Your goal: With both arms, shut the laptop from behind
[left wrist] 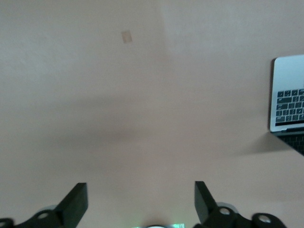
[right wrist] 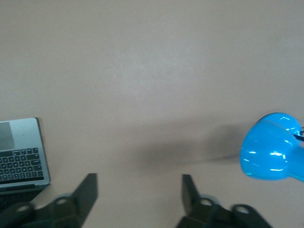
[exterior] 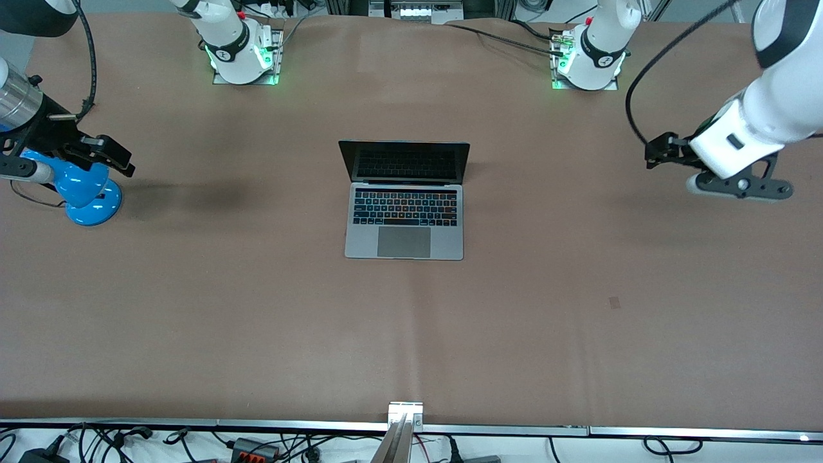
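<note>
The silver-grey laptop (exterior: 404, 218) stands open in the middle of the brown table, its black screen upright and its trackpad toward the front camera. My left gripper (exterior: 654, 154) hangs open and empty above the table toward the left arm's end, well apart from the laptop. In the left wrist view its gripper (left wrist: 140, 190) is spread wide over bare table, and a corner of the laptop (left wrist: 289, 95) shows at the edge. My right gripper (exterior: 119, 159) is open and empty over the right arm's end. The right wrist view shows the gripper (right wrist: 138, 183) and a laptop corner (right wrist: 21, 154).
A blue desk lamp (exterior: 87, 193) stands under the right gripper and shows in the right wrist view (right wrist: 270, 147). The arm bases (exterior: 241, 48) (exterior: 588, 54) sit at the table's back edge. A metal bracket (exterior: 405, 411) is at the front edge.
</note>
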Available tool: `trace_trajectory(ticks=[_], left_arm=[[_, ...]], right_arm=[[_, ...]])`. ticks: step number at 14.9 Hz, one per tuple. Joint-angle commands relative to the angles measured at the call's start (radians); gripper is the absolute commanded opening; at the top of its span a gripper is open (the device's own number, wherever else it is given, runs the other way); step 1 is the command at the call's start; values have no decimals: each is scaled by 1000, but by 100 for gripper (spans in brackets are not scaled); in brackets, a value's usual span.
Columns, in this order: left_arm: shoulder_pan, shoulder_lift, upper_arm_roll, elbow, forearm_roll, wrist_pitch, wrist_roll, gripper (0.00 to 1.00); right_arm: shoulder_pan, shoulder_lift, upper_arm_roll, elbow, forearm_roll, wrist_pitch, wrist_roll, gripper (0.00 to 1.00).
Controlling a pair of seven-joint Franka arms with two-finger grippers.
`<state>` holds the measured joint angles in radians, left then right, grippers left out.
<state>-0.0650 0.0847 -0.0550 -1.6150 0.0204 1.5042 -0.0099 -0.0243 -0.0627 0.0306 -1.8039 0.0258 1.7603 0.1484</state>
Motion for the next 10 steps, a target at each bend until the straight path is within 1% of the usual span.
trace_trajectory(ticks=[1,2,3,4,7,8,10], left_arm=[[8,3,1,18,-19,-50,28,30],[7,3,1,20,-19,-74,27,11],[7,3,0,20,-19,-87,27,1],[7,3,0,17,-19,-93,28,1],[4,3,-2,14,-22,-114,27,1],[1,0,-2,9,-39,-120,28,1],[-3,-5,-2,6,-85,-179,19,1]], right_arm=[[-13,-22,17,-22,26,-30,11,0],[-9,-19,17,-25,26,-33,23,0],[-6,-16,18,-35,28,-35,34,0],[6,-16,28,-51,32,-33,46,0],[14,-16,61,-118,86,-41,121,0],[15,-17,74,-136,97,-41,126,0],[21,-17,78,-167,144,-36,128,0]])
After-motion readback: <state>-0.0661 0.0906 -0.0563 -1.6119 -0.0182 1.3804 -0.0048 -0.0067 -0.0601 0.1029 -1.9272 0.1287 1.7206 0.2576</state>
